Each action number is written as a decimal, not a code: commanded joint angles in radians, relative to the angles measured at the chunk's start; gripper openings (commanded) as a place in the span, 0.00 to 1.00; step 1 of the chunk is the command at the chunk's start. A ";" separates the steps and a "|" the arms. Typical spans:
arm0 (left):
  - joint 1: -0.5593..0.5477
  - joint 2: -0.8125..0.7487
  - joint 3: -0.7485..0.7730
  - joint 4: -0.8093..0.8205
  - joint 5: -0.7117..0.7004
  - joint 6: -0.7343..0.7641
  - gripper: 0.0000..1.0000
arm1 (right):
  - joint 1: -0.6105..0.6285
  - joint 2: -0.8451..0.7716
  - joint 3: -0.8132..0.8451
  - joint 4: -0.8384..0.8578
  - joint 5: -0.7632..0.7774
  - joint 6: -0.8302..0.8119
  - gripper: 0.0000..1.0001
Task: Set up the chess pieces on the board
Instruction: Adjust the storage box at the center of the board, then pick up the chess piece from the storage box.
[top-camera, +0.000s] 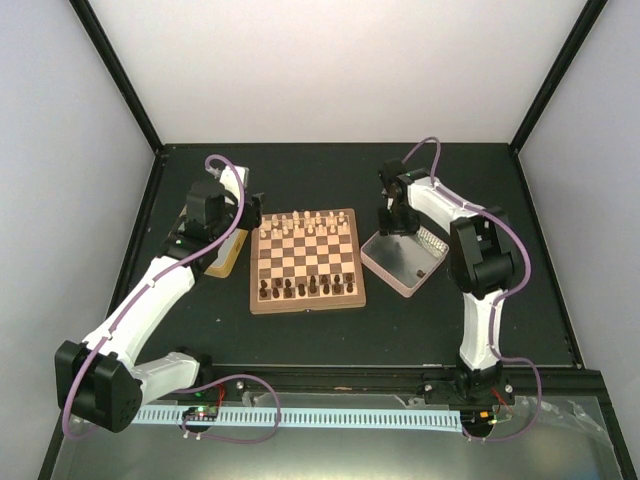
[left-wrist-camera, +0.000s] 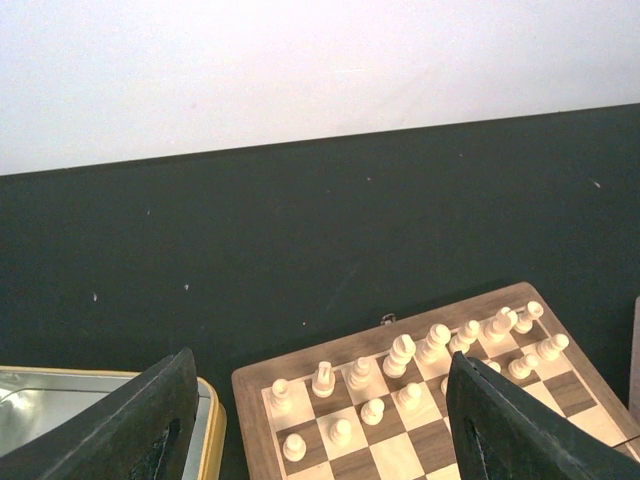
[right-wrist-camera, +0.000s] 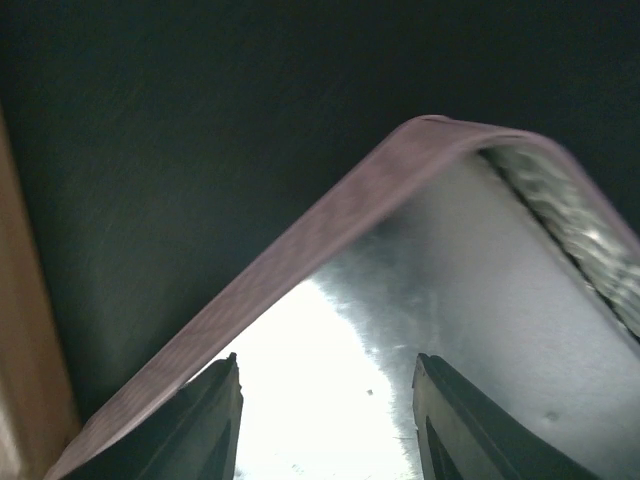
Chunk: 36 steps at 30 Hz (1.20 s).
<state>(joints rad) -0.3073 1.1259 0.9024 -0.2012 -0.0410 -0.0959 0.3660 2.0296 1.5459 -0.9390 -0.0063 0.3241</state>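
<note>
— What is seen at the left?
— The left gripper (left-wrist-camera: 320, 356) is held released at the gold tin (left-wrist-camera: 212, 425); on the dark surface (top-camera: 400, 330) the board (top-camera: 306, 262) is laid, the chess pieces (top-camera: 289, 290) ranged along its near rows, cream pieces (top-camera: 305, 222) along the far.
— And rightward?
— The right gripper (right-wrist-camera: 325, 362) is spread, nothing held, over the pink-rimmed tin (right-wrist-camera: 330, 230).

The middle rows of the board (top-camera: 306, 256) lie bare, so a gripper could drop straight down there. The far rows are crowded with pale pieces (top-camera: 308, 222) and the near rows with dark chess pieces (top-camera: 305, 289), each line packed with barely a gap between neighbours. A gold tin (top-camera: 228, 260) hems the board's left side under the left arm (top-camera: 165, 275), a silver tin (top-camera: 404, 264) hems its right with the right gripper (top-camera: 385, 230) low over it, and the black table (top-camera: 300, 175) beyond the far edge is free.
</note>
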 joint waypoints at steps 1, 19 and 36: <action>0.010 0.003 0.052 0.011 -0.005 0.024 0.70 | -0.023 0.049 0.085 0.005 0.145 0.089 0.50; 0.010 0.012 0.037 0.021 0.001 0.015 0.70 | 0.005 -0.051 -0.106 -0.302 0.166 -0.068 0.49; 0.010 0.006 0.032 0.017 0.002 0.010 0.70 | 0.021 -0.003 -0.171 -0.222 0.280 -0.088 0.37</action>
<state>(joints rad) -0.3069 1.1351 0.9138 -0.2008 -0.0410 -0.0860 0.3862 2.0148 1.3964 -1.1759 0.2527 0.2436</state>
